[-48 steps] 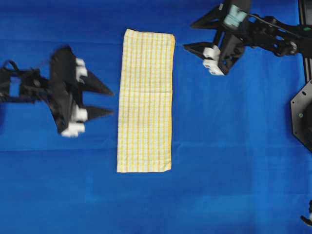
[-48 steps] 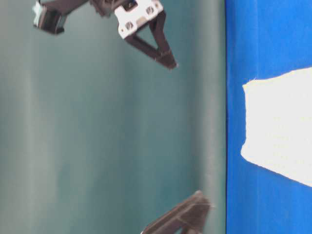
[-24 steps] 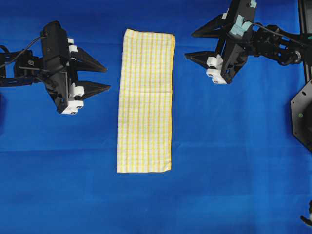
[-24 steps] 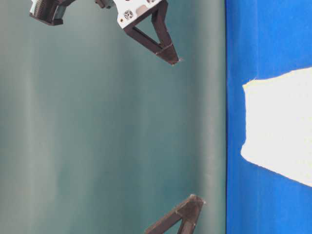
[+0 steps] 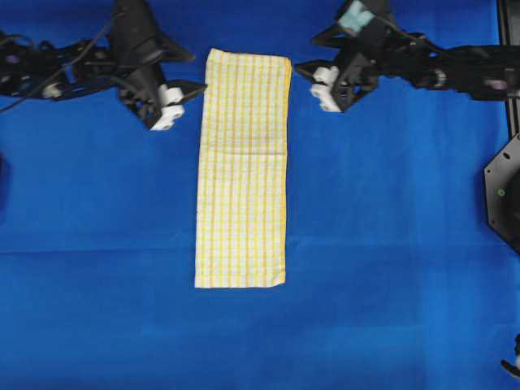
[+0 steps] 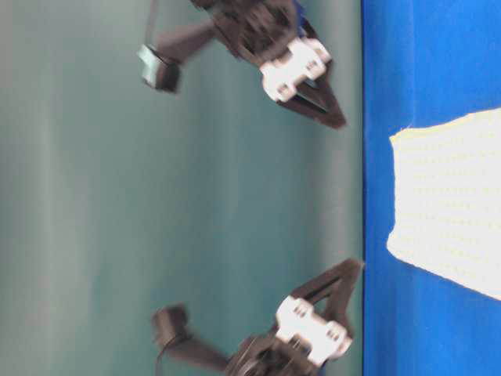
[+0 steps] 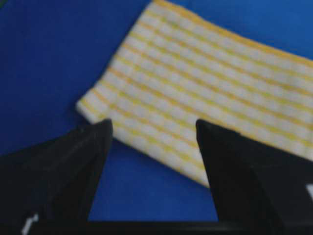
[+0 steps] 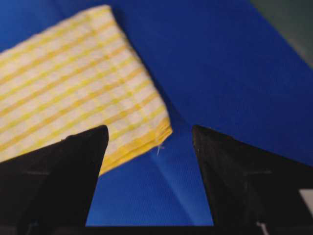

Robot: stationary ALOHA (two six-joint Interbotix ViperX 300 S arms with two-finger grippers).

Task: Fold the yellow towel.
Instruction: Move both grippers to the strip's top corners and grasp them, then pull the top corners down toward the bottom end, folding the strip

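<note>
Approach step: left gripper [image 5: 188, 71] and right gripper [image 5: 307, 55] both spread wide, empty, yellow towel [image 5: 242, 171] corners just ahead of fingertips; next, descend and pinch.

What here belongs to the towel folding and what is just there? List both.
Part of the job:
- yellow towel, lying flat as a long strip
- left gripper, jaws open beside its top left corner
- right gripper, jaws open beside its top right corner

Just there:
- blue cloth covering the table
- black fixture at the right edge
</note>
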